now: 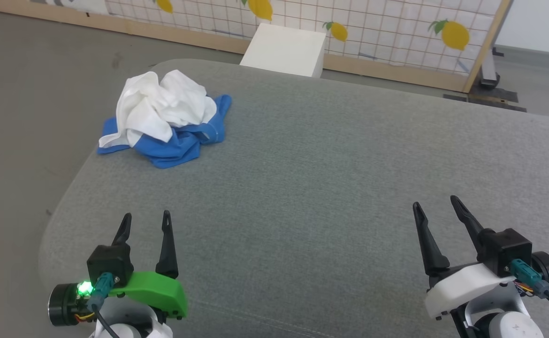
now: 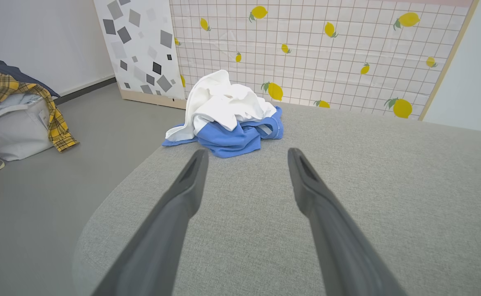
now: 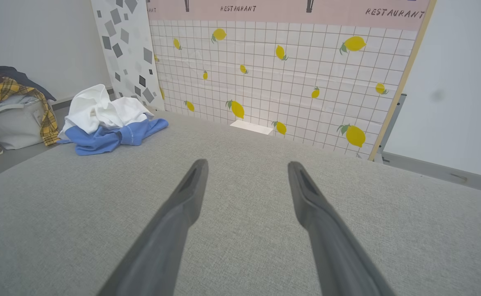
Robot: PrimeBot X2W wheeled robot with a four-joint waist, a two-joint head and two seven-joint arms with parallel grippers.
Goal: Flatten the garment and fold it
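Left gripper: fingers parted, empty — above the cushion, near-left edge.
Right gripper: parted, empty, cushion's near-right.
Garment: crumpled heap, cushion's far-left corner.
Room: lemon-print panel beyond cushion.

Garment: crumpled in one heap, not flattened, no fold made. It sits at the far left of the grey fabric-covered table, close to the far-left rounded corner, with its left fringe right at the table's left edge.

White body fabric is bunched on top in loose, puffy folds and stands higher than the rest. Bright blue fabric lies under it, spilling out on the near side and to the right. One blue piece with a stitched hem sticks out toward the far right. A flat white flap trails off to the near left over a blue strip. Sleeves can't be told apart in the pile.
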